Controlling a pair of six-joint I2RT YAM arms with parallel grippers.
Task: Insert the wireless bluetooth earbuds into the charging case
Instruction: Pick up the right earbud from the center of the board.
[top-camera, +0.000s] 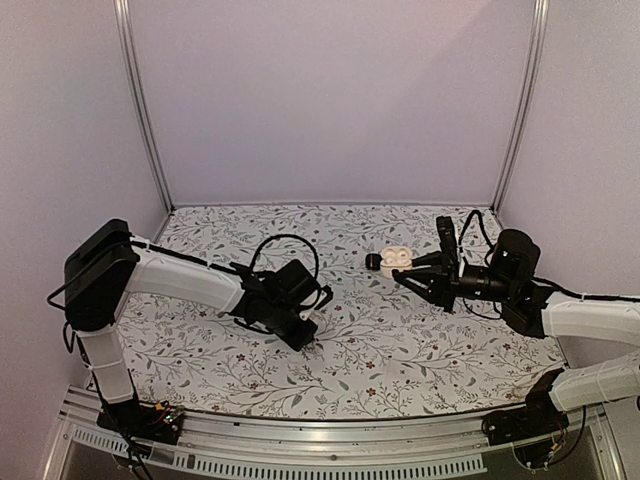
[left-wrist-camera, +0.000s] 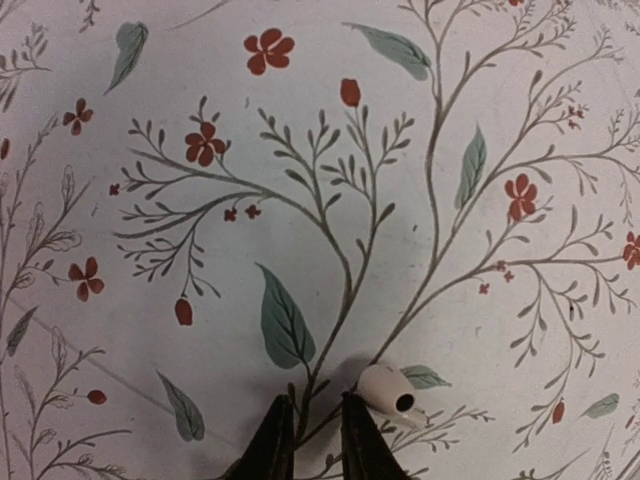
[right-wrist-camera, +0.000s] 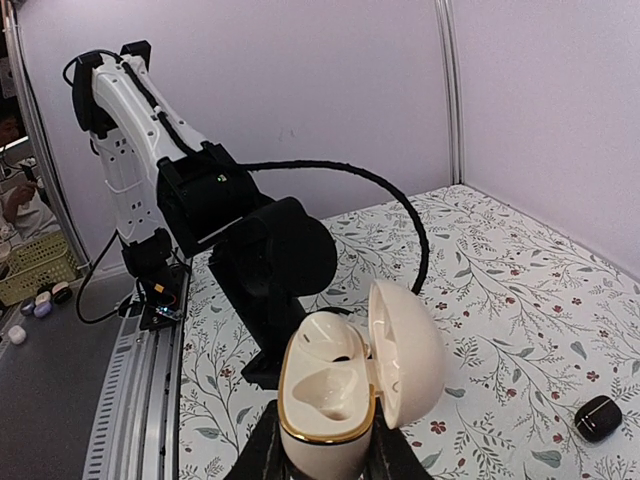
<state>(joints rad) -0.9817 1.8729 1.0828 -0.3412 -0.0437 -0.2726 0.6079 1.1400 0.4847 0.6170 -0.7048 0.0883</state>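
We count two arms over one table (top-camera: 400, 360): the left arm (top-camera: 185, 280) and the right arm (top-camera: 590, 318). We count two cases: one cream charging case (right-wrist-camera: 335, 395), open, and one black case (right-wrist-camera: 598, 417), closed, lying near the cream charging case. We count two earbuds (left-wrist-camera: 385, 388), cream: one seated in the cream charging case, one well apart from it, out by the left arm.

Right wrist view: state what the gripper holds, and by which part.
The right gripper holds the open cream charging case by the bottom of its base, one finger on each side.
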